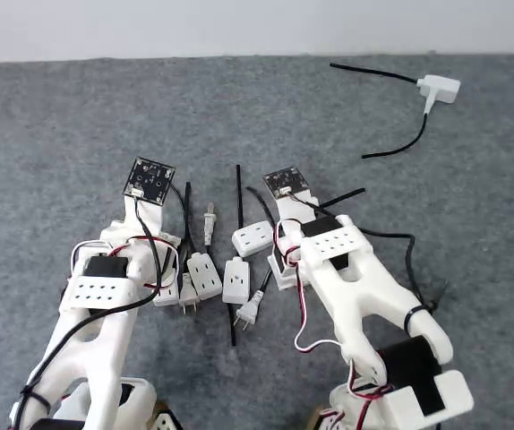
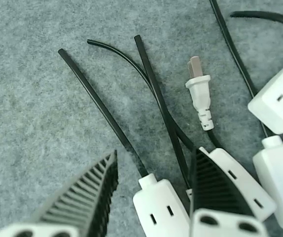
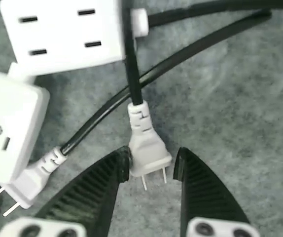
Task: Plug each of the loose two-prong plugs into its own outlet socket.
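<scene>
Right gripper (image 3: 151,155): jaws parted closely around a white two-prong plug (image 3: 144,145), one pad touching it, the other just beside; the plug lies flat on the grey mat (image 3: 240,123).
Left gripper (image 2: 155,154): wide open and holding nothing, straddling a white outlet socket (image 2: 161,210).
Loose plugs: a second plug (image 1: 209,224) lies between the arms, a third plug (image 1: 248,312) beside the sockets.
Done: apparently nothing; no plug is seen seated.
Remaining: every pairing, by this evidence, plus a corded white piece (image 1: 438,88) well apart.

No readable text, labels or numbers anywhere.
</scene>
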`<state>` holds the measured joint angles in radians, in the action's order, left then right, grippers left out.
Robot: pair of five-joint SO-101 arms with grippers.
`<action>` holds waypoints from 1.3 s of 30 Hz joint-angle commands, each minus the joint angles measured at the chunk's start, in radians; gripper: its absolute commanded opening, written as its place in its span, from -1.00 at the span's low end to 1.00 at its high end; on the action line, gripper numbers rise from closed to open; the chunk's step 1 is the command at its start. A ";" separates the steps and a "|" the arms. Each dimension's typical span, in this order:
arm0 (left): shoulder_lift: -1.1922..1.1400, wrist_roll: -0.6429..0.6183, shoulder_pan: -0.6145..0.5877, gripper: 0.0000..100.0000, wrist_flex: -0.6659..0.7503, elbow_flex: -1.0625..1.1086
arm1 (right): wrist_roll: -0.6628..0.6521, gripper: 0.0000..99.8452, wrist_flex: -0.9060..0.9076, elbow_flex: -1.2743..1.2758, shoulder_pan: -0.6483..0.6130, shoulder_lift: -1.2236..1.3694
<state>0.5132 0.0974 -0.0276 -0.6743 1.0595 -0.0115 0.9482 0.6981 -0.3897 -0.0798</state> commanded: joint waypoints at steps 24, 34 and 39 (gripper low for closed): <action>0.005 -0.009 -0.002 -0.52 0.028 -0.012 | -0.089 -0.73 -0.010 -0.109 -0.065 0.140; 0.005 -0.009 -0.002 -0.52 0.028 -0.012 | -0.138 -0.98 -0.010 -0.104 -0.065 0.137; 0.005 -0.008 -0.002 -0.52 0.028 -0.012 | -0.138 -0.98 -0.010 -0.104 -0.064 0.134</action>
<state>0.5132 0.0974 -0.0292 -0.6743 1.0595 -0.1297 0.9314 0.6229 -0.4266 0.0552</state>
